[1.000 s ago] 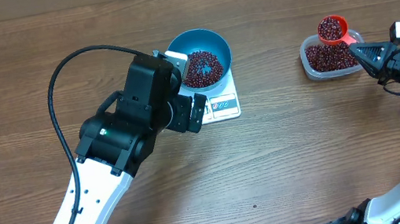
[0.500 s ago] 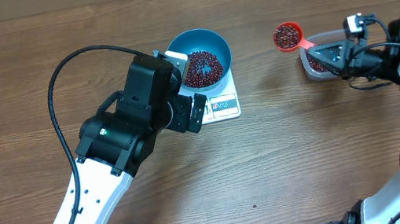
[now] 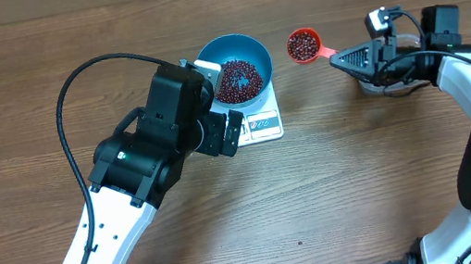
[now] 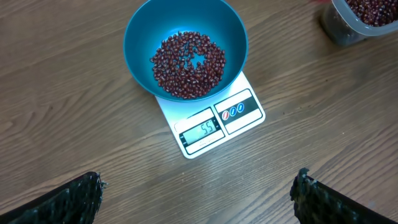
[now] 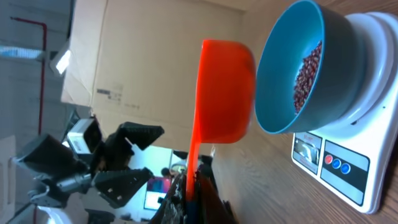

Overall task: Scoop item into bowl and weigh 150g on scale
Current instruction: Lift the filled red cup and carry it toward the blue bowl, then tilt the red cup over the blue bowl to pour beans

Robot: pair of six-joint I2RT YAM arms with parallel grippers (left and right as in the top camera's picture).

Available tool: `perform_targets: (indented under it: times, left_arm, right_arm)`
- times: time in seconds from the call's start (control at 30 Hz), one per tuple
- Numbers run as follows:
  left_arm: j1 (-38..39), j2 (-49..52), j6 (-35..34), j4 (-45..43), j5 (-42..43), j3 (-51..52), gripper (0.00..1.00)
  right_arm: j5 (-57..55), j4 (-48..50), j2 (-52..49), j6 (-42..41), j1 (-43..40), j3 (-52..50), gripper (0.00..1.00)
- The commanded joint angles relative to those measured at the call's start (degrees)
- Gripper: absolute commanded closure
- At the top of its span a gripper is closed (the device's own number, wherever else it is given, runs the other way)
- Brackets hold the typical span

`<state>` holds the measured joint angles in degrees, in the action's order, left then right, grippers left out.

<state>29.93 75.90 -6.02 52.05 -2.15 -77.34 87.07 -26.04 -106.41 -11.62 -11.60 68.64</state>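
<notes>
Your beans [image 4: 188, 64] lie in a low pile in the blue bowl [image 4: 140, 37], which sits on the white scale [image 4: 239, 115]. Just right of the bowl, a red scoop [image 3: 302, 45] full of more beans hangs in the air, its handle pinched by your right gripper [image 3: 338, 58]. Your left gripper [image 4: 196, 202] hovers spread wide near the scale, holding nothing; the clear tub [image 4: 364, 18] stands farther right.

Beans [image 4: 188, 59] in bowl [image 4: 143, 37], bowl on scale [image 4: 239, 112]; scoop [image 3: 303, 45] right; tub [image 4: 341, 31] seemingly farther right.
</notes>
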Motion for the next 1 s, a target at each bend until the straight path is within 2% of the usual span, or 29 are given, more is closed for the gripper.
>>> perform_targets:
  times: [0.0, 0.23, 0.47, 0.6, 0.87, 0.97]
  left_arm:
    - [0.15, 0.31, -0.2, -0.2, 0.28, -0.92, 0.01]
    - [0.15, 0.31, -0.2, -0.2, 0.28, -0.92, 0.0]
    - [0.15, 0.31, -0.2, -0.2, 0.28, -0.92, 0.0]
    - [0.15, 0.31, -0.2, -0.2, 0.28, -0.92, 0.0]
    - [0.15, 0.31, -0.2, -0.2, 0.28, -0.92, 0.0]
    - [0.15, 0.31, -0.2, -0.2, 0.28, -0.92, 0.0]
  right_arm:
    - [-0.92, 3.91, -0.24, -7.02, 2.43, -0.04, 0.96]
    - [-5.09, 12.31, -0.24, -15.45, 6.62, -0.04, 0.96]
    - [-10.58, 18.34, -0.24, -15.52, 11.26, -0.04, 0.96]
    - [-15.63, 22.82, -0.24, -7.82, 15.02, -0.04, 0.96]
    - [-27.52, 22.99, -0.24, 7.45, 19.21, -0.04, 0.96]
    - [-28.11, 23.02, -0.24, 13.53, 19.65, -0.04, 0.96]
